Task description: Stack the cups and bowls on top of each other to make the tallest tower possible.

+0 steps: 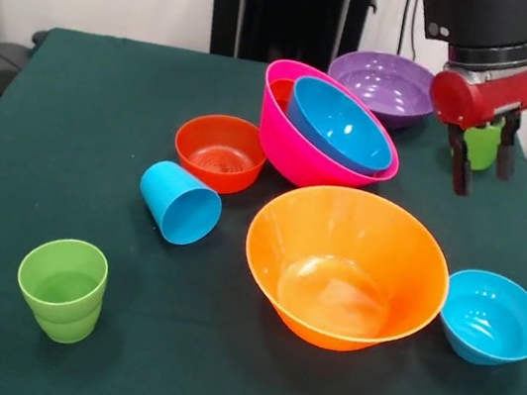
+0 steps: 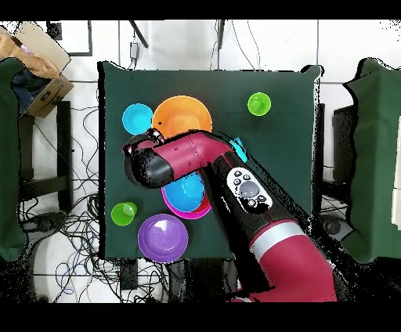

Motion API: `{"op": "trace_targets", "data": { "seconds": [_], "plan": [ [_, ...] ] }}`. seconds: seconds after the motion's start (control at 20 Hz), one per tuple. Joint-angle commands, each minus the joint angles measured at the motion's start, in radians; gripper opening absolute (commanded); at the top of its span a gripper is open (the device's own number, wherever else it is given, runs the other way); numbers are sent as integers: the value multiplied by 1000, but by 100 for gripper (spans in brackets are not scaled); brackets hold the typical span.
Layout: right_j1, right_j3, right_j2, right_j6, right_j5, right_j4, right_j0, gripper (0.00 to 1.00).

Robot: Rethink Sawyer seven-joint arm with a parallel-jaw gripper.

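Gripper: the red and black gripper (image 1: 480,170) hangs above the table near its right edge in the front view, fingers spread, nothing pinched. A lime green plastic tumbler (image 1: 482,145) shows between them, standing on the table behind; there is no contact.
Second green cup: a matching lime green tumbler (image 1: 63,288) stands upright by the near left corner, well apart from the rest.
Blue cup: the sky blue plastic tumbler (image 1: 180,203) lies on its side, mouth toward the near edge, just beside the small red-orange plastic bowl (image 1: 220,153).
Tower: only a start. The large pink plastic bowl (image 1: 296,148) sits tilted mid-table with a blue plastic bowl (image 1: 339,124) nested in it and a red-orange rim (image 1: 280,91) showing behind, probably tipped by uneven nesting.
Loose bowls: the large orange plastic bowl (image 1: 346,268) stands toward the near edge, the small blue plastic bowl (image 1: 493,318) by the right edge, the purple plastic bowl (image 1: 383,85) by the far edge.
Judgement: the arm is near the small blue bowl, well short of the green tumbler; most stacking remains.
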Motion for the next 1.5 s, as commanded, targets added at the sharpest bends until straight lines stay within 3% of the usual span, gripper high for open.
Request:
{"op": "trace_targets", "data": {
  "seconds": [0.05,0.55,0.75,0.95,1.1,1.25,1.35,1.5],
  "plan": [
    [12,-129,31,-481,581,-101,34,100],
    [58,-171,101,-559,657,-169,-27,100],
    [76,-161,104,-559,606,-227,-46,100],
    [76,-142,118,-563,580,-240,-68,100],
    [64,-124,137,-564,599,-221,-79,100],
    [81,-85,226,-579,599,-110,-155,100],
    [83,-58,269,-588,591,-83,-197,100],
    [85,-28,297,-605,577,-103,-241,100]
  ]
}}
